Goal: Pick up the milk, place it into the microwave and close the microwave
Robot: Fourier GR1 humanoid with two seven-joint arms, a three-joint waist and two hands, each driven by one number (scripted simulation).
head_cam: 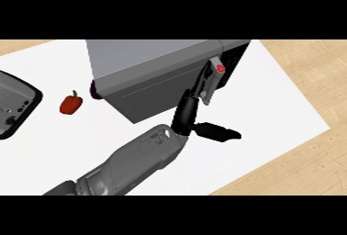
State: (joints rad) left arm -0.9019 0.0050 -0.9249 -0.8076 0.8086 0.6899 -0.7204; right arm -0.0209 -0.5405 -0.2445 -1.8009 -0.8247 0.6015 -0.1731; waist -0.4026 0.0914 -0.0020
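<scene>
Only one robot hand [192, 120] is seen, and it is taken to be the left one, since its grey forearm comes in from the lower left of the head view and its thumb is turned out to the right. Nothing is grasped by it. The fingers [203, 89] are held straight and are stretched up along the dark right-hand edge of the microwave [152, 69]. They appear to touch that edge, though contact cannot be made out for certain. The thumb is spread away from them over the white tabletop [271, 114].

The microwave is shown as a grey box set askew on the tabletop, and a dark opening is seen at its right end. The milk [217, 69] is found there as a small pale carton with a round red mark, set against the dark inside, just above the fingertips. How far the door is swung cannot be told.

A red pepper [71, 103] is laid on the tabletop to the left of the microwave, well apart from the hand. A small dark purple thing [95, 92] is partly hidden at the microwave's left corner. A black-rimmed grey appliance [13, 105] is cut off by the left edge.
</scene>
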